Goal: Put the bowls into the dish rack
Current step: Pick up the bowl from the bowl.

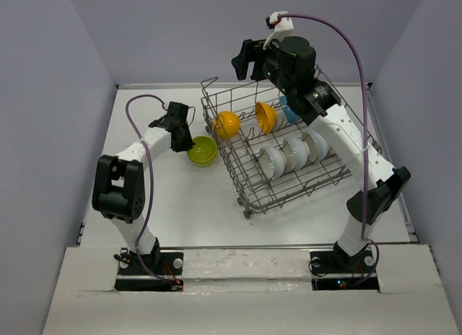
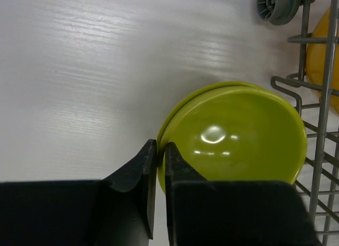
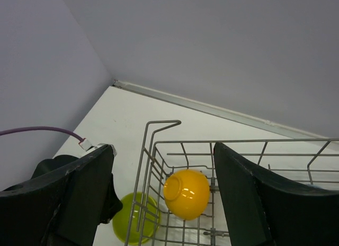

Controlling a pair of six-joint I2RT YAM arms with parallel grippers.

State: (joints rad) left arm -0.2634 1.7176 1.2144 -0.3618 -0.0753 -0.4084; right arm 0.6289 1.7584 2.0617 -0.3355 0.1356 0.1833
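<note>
The left gripper (image 2: 159, 146) pinches the rim of a lime-green bowl (image 2: 238, 134), which sits nested in another just left of the dish rack (image 1: 289, 177), centre-left in the top view. The right gripper (image 1: 249, 64) hangs spread wide above the rack's upper-left corner. Orange bowls (image 1: 227, 124), white bowls (image 1: 296, 154) and a blue bowl (image 1: 290, 110) stand inside the rack.

Left of the dish rack (image 1: 238, 177) the desk (image 1: 180, 205) lies bare, save two nested lime bowls (image 1: 202, 150) just beside the rack's left wall, the left claw (image 1: 184, 141) pinching an outer rim. Inside, orange bowls (image 1: 227, 124) block the far row, white bowls (image 1: 289, 156) the right; near-left tines stand free. The right claw (image 1: 249, 61) hangs wide above the far-left corner.
</note>
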